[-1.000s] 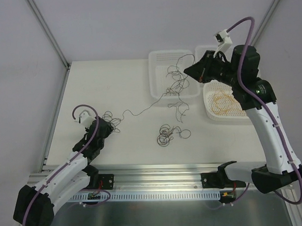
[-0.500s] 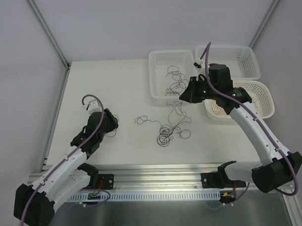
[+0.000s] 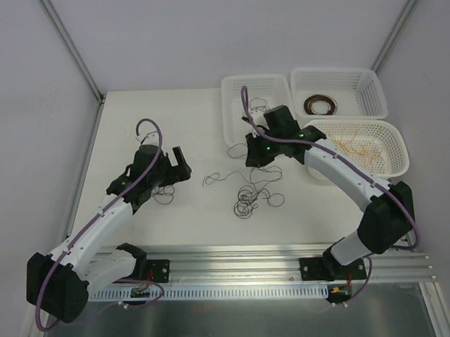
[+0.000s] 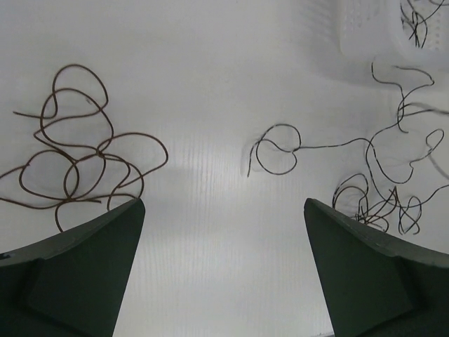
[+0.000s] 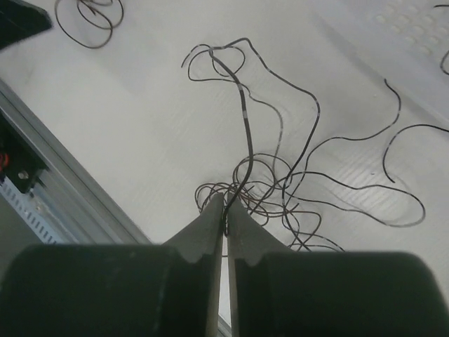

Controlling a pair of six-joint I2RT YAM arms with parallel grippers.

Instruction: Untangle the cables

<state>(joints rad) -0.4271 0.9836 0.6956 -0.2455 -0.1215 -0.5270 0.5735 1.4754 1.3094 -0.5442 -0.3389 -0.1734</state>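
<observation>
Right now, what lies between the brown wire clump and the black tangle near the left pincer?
Left wrist view: one looped dark strand, running toward the black tangle; bare table next to the brown clump.

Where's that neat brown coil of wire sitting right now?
In the top view, the brown coil lies in the far right basket, just behind the near basket holding yellow wires.
</observation>
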